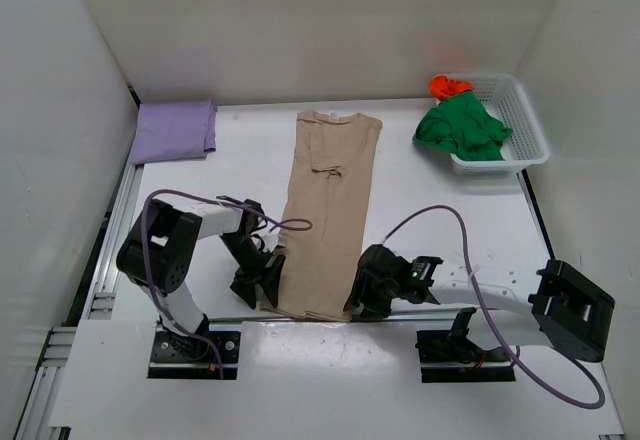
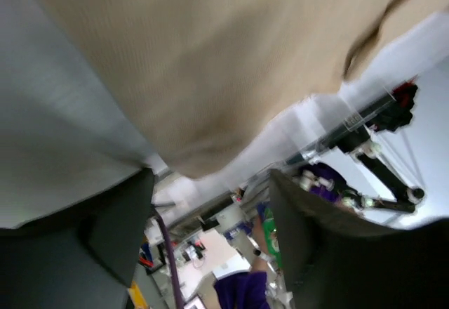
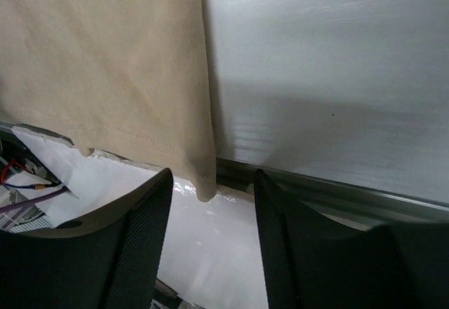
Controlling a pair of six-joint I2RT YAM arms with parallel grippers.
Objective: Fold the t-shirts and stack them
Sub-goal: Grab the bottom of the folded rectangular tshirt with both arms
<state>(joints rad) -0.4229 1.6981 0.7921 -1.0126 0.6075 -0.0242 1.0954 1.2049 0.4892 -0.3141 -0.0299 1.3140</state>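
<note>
At the centre of the bench point(image 1: 440, 210), the beige t-shirt point(image 1: 330, 210) is lying flat as a long narrow strip. Its sleeves are folded inward, its collar is pointing to the far wall, and its hem is reaching the near edge.

The left hand point(image 1: 262, 278) is resting at the hem's left corner and the right hand point(image 1: 365, 295) at the hem's right corner. In the left wrist view, the left hand point(image 2: 210, 182) is released: its fingers point(image 2: 119, 218) are standing apart, with the beige cloth point(image 2: 210, 63) lying just beyond the gap. In the right wrist view, the right hand point(image 3: 210, 182) is likewise released. Its fingers point(image 3: 137, 232) are spread to either side of the hem corner point(image 3: 205, 186), which is drooping over the bench edge without being pinched.

The lilac t-shirt point(image 1: 175, 130) is lying folded in the far left corner, well apart from the beige one. At the far right, the white mesh basket point(image 1: 525, 120) is holding the crumpled green t-shirt point(image 1: 462, 130), which is spilling over its left rim onto the bench. The orange-red t-shirt point(image 1: 448, 86) is showing just behind the green one.
</note>
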